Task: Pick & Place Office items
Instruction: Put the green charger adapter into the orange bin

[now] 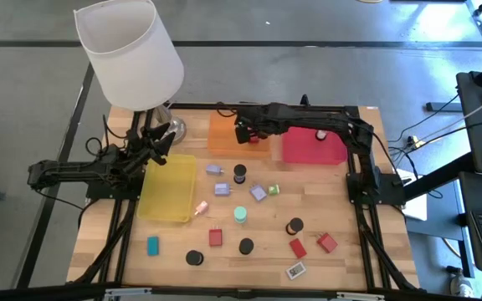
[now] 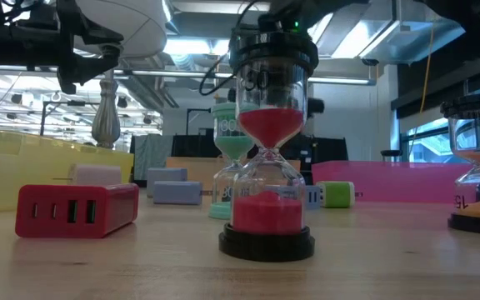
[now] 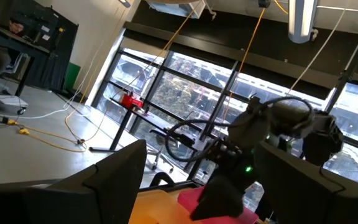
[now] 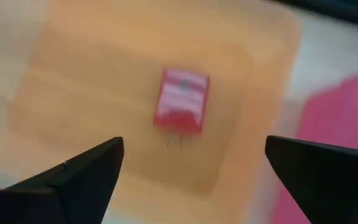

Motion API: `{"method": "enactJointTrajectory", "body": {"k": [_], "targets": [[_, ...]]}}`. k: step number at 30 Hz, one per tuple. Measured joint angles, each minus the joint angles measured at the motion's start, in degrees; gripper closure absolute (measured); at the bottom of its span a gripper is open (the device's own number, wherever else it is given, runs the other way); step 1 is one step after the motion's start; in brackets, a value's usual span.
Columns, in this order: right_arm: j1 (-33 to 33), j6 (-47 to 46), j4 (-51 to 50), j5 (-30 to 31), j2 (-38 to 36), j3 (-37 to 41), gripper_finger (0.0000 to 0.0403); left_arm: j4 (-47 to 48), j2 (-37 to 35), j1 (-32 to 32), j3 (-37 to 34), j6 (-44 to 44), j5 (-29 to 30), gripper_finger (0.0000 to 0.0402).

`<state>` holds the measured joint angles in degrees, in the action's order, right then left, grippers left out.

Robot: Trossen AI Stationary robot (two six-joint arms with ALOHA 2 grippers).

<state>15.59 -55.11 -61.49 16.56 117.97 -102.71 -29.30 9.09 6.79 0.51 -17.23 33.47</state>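
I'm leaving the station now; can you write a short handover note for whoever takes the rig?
Right gripper: open above the orange tray; a red charger lies on that tray below it.
Left gripper: open, holding nothing, waiting by the lamp above the yellow tray.
Done: one red charger in the orange tray.
Left: the hourglasses, chargers and other small items on the bare table; yellow tray looks empty, red tray holds an hourglass.
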Motion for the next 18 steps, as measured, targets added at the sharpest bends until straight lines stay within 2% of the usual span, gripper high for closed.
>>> {"method": "enactJointTrajectory", "body": {"k": [5, 10, 14, 18], "targets": [[-2.32, -3.05, -8.89, -4.47, -0.37, -1.34, 0.0015, -0.02, 0.00, 0.00, -0.01, 0.00, 0.00, 0.0107], [-5.30, -5.86, -14.07, -5.70, -0.66, -0.05, 0.0015, 0.00, -0.01, -0.01, 0.01, 0.00, 0.00, 0.0107], [-7.96, -6.18, -12.06, -7.36, -5.08, 6.90, 0.0022, 0.00, -0.01, 0.01, 0.01, 0.00, 0.00, 0.0107], [-10.99, -8.64, -4.93, -9.25, -12.90, 19.51, 0.0029, -0.01, -0.01, 0.01, -0.01, 0.00, 0.00, 0.0107]]}}
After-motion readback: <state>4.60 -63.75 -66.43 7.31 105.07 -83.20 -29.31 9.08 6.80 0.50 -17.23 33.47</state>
